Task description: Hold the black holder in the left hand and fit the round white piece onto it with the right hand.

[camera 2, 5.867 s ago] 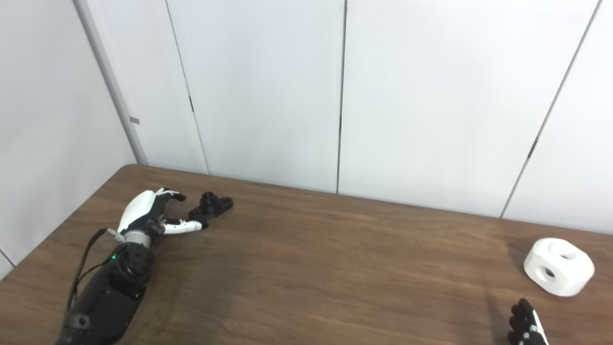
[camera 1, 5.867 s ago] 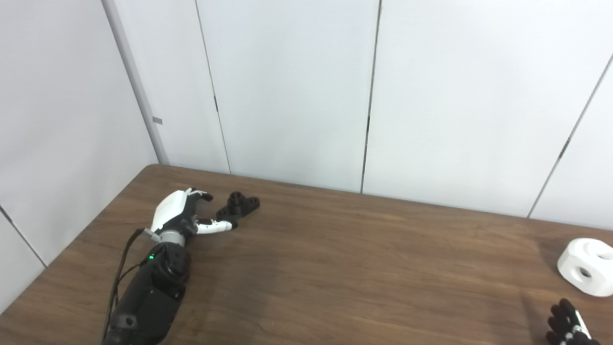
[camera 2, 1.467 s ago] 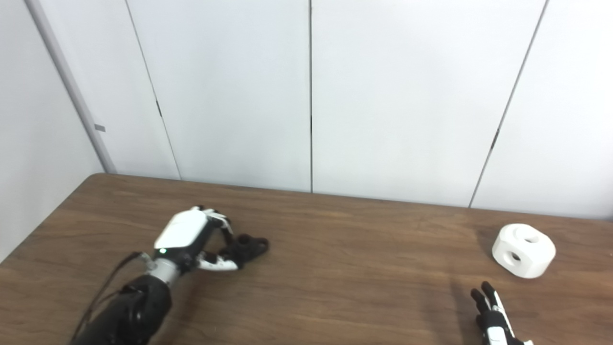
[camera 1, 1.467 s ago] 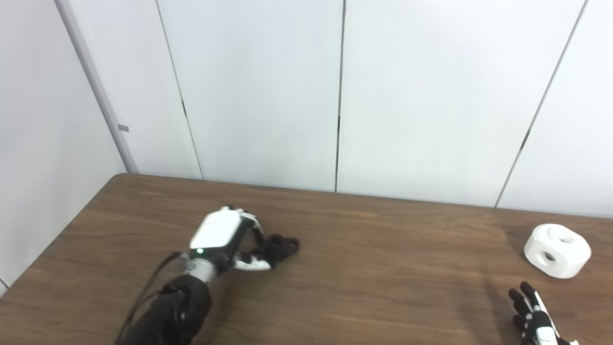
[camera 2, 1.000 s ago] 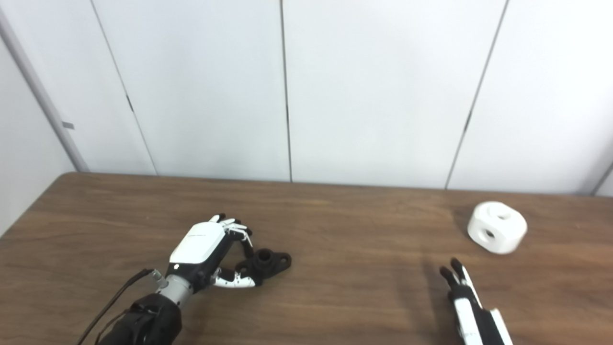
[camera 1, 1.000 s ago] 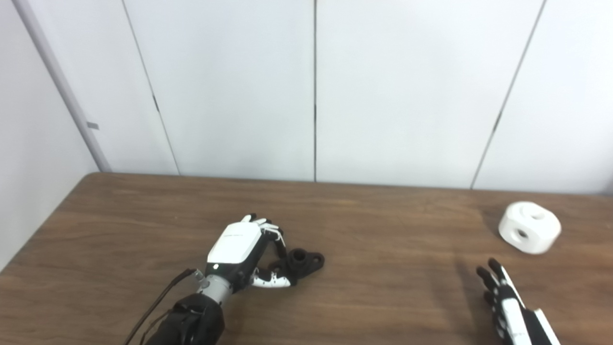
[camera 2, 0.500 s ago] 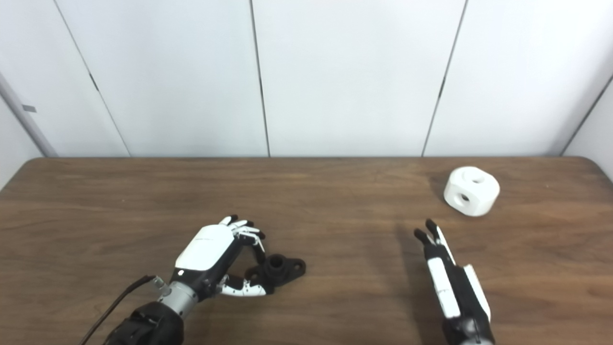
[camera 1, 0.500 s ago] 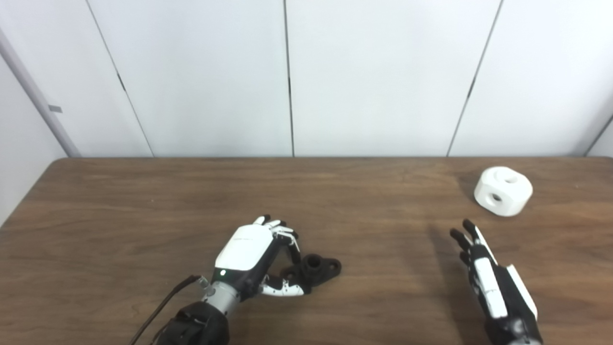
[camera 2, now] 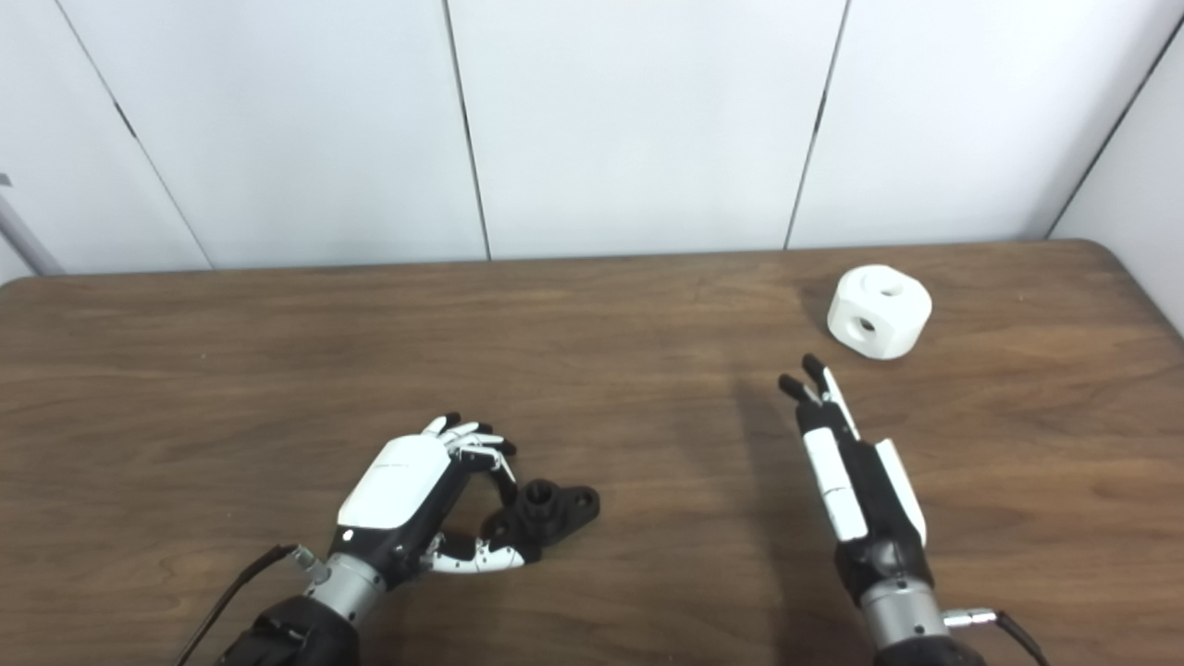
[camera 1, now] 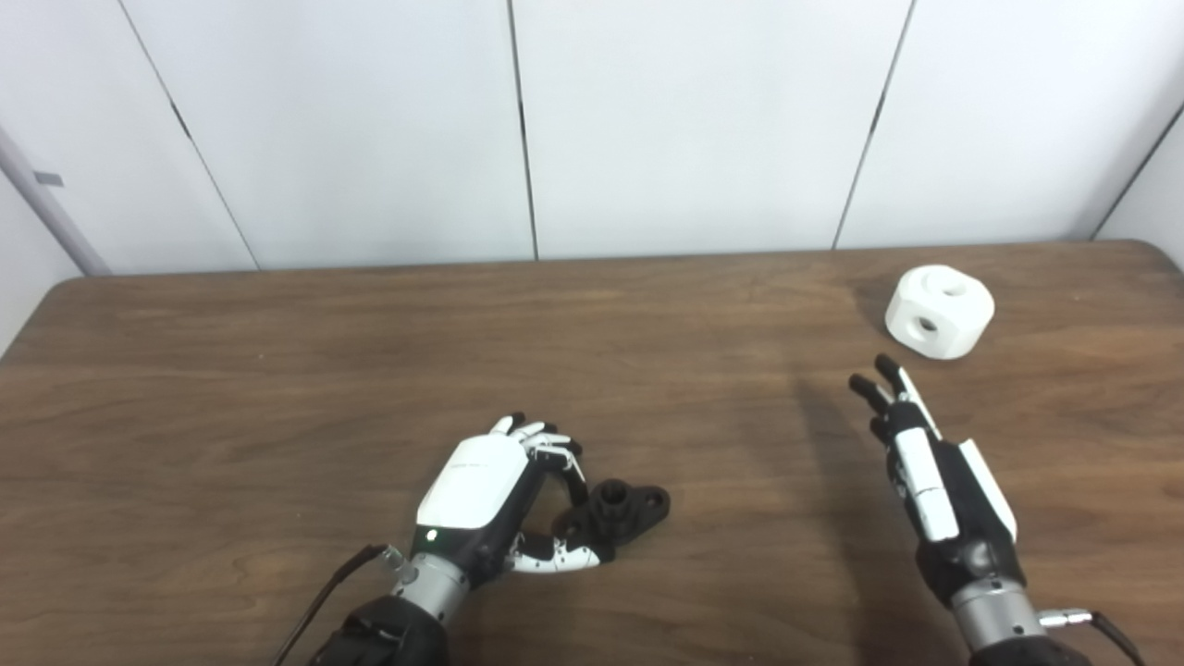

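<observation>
Wooden table (camera 1: 277,388): one black holder (camera 1: 622,507), one white piece (camera 1: 939,312).

A dark brown wooden table (camera 1: 277,370) with visible grain fills the lower half, its far corners rounded at 10 and 2 o'clock. Behind it, toward 12 o'clock, stands a wall of pale panels (camera 1: 694,120) split by thin dark seams, evenly lit.

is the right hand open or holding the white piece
Open. The right hand has straight fingers, empty, short of the white piece, which sits alone on the table.
</observation>
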`<state>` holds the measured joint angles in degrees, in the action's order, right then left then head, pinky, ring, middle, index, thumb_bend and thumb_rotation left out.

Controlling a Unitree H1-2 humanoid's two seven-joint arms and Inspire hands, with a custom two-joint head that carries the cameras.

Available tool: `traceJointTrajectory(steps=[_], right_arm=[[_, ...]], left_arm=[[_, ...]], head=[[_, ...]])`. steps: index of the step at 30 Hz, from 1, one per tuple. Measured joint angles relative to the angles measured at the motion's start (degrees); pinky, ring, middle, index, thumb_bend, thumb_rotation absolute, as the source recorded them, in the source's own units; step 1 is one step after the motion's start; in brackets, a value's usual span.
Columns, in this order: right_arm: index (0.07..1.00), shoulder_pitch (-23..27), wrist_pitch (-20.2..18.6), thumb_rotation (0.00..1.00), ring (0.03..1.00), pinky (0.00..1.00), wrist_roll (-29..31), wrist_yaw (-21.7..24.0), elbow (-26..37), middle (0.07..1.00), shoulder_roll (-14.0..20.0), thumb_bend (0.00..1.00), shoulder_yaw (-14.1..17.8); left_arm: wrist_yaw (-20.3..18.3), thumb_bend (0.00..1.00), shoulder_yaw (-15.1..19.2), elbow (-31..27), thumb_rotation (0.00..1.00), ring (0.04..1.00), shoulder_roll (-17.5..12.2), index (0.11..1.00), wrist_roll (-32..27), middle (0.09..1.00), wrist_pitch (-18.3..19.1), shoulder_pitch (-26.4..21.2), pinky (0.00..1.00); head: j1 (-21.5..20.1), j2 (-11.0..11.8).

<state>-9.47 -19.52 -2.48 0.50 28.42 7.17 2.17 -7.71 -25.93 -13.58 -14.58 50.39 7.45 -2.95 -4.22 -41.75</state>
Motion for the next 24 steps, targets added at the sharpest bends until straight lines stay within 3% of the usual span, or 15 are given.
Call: traceJointTrajectory(steps=[5, 7, 9, 12, 15, 21, 24], right_arm=[[1.000, 0.05, -0.57, 0.99, 0.938, 1.00, -0.77, -1.05, 0.72, 0.919, 0.19, 0.56, 1.65], [0.992, 0.18, -0.69, 0.88, 0.933, 1.00, -1.02, -1.20, 0.73, 0.922, 0.23, 0.55, 2.36], [0.943, 0.54, -0.72, 0.75, 0.895, 0.92, -2.46, -1.78, 0.71, 0.892, 0.26, 0.59, 3.01], [0.886, 1.94, -0.89, 0.65, 0.864, 0.85, -7.23, -3.63, 0.14, 0.865, 0.63, 0.66, 3.65], [0.859, 3.76, -2.48, 0.51, 0.874, 0.88, -10.35, -3.90, -0.40, 0.858, 2.04, 0.73, 4.20], [0.797, 7.49, -7.15, 0.35, 0.884, 0.94, -14.70, -3.48, -0.34, 0.846, 3.44, 0.82, 5.47], [0.771, 9.61, -7.39, 0.34, 0.864, 0.90, -17.88, -2.29, -0.33, 0.834, 4.73, 0.85, 6.65]], left_arm=[[1.18, 0.52, -0.27, 0.02, 0.05, 0.877, 0.20, 0.486, 0.77, 0.778, -1.84, 1.11, 0.97], [1.39, 0.52, -0.21, 0.04, 0.05, 0.877, 0.37, 0.486, 0.79, 0.775, -1.95, 1.34, 0.97], [1.80, 0.52, -0.08, 0.12, 0.05, 0.876, 0.59, 0.486, 0.78, 0.775, -2.07, 1.66, 0.97], [2.66, 0.52, 0.06, 0.53, 0.05, 0.877, 0.88, 0.487, 0.77, 0.777, -2.25, 2.02, 0.96], [3.31, 0.52, 0.27, 1.10, 0.05, 0.876, 0.91, 0.487, 0.60, 0.777, -3.26, 2.12, 0.97], [3.72, 0.52, 0.98, 1.38, 0.05, 0.872, 0.92, 0.486, -0.04, 0.774, -4.25, 2.54, 0.96], [3.82, 0.52, 1.37, 1.52, 0.05, 0.869, 0.90, 0.486, -0.48, 0.773, -4.62, 2.63, 0.95]], head=[[-1.14, -0.27], [-1.32, -0.27], [-1.76, -0.18], [-2.11, 0.00], [-4.74, 1.22], [-8.17, 2.54], [-10.98, 3.51]])
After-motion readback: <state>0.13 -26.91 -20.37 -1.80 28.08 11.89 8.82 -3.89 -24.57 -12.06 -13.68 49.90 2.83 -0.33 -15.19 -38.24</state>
